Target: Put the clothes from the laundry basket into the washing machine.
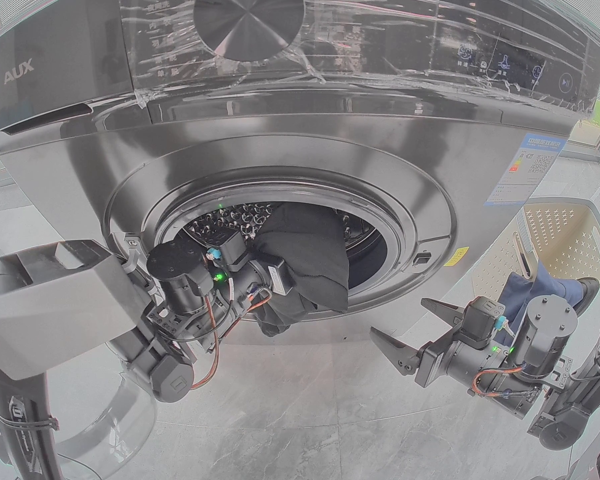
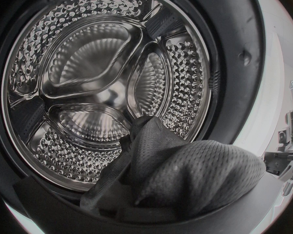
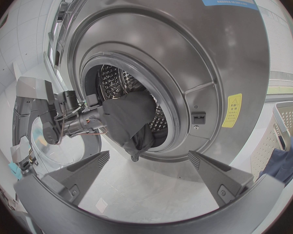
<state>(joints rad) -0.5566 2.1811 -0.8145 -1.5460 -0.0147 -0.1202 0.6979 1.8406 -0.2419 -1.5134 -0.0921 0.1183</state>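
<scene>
Black mesh garment covers left gripper (its grip cannot be told) at grey washing machine mouth; right gripper spread wide.

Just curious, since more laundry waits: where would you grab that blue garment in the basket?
Probably the bunched fold of the blue garment hanging over the laundry basket's near rim, approached from above on the open side. It bulges clear of the walls, and the open right gripper is close by.

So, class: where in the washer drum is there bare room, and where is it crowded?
Bare: the back of the drum and its dimpled wall beyond the dark garment. Crowded: the opening's lower lip, where that garment drapes.
</scene>
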